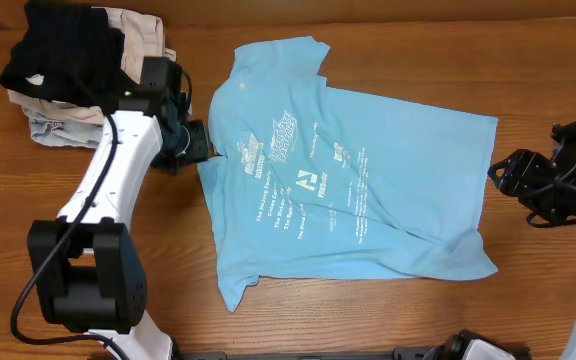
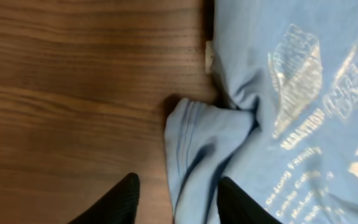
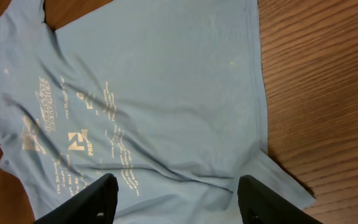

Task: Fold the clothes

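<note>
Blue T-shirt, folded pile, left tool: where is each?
Blue T-shirt [image 1: 428,160]: overhead view, plain cloth right of the print.
Folded pile [image 1: 63,50]: overhead view, black top garment.
Left tool [image 2: 179,202]: left wrist view, midway between its fingertips.

The top camera looks straight down on the whole table [image 1: 368,325]. Both wrist cameras see the blue shirt [image 1: 348,170] too, the left one from much closer.
</note>
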Controlling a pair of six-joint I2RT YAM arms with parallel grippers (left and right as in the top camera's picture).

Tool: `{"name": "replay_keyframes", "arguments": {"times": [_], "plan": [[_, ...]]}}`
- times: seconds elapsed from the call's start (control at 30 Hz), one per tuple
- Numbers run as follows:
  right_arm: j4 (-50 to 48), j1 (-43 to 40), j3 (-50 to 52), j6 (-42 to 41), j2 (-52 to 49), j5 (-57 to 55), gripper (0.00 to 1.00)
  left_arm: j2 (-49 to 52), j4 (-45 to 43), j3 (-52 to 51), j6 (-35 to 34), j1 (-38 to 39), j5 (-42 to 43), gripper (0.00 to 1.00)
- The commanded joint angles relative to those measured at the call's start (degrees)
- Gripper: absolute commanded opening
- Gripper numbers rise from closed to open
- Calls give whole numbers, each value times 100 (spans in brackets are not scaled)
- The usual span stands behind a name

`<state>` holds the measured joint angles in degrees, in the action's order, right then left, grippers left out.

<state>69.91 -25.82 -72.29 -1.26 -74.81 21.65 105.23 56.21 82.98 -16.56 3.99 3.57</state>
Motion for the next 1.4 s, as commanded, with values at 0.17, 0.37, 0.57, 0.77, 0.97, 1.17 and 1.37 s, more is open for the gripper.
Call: {"name": "replay_keyframes", "arguments": {"times": [0.17,0.37,0.57,0.77,0.97,1.17,1.37], "plan": [[-46,26,13,37,-9,33,66,44,-1095,-863,44,4,-101,43],[-26,26,13,39,-9,26,67,52,-1644,-1113,155,15,-122,37],[-55,26,13,39,-9,-61,67,52,-2098,-1438,151,15,-101,37],[-72,26,13,39,-9,-59,67,175,-2284,-1443,149,26,79,37],[-70,26,13,42,-11,-66,67,518,-2400,-1443,107,24,247,30],[-74,26,13,39,-13,-144,67,575,-2409,-1416,107,13,245,11],[-79,26,13,39,-13,-144,67,566,-1950,-761,109,-138,76,4]]}}
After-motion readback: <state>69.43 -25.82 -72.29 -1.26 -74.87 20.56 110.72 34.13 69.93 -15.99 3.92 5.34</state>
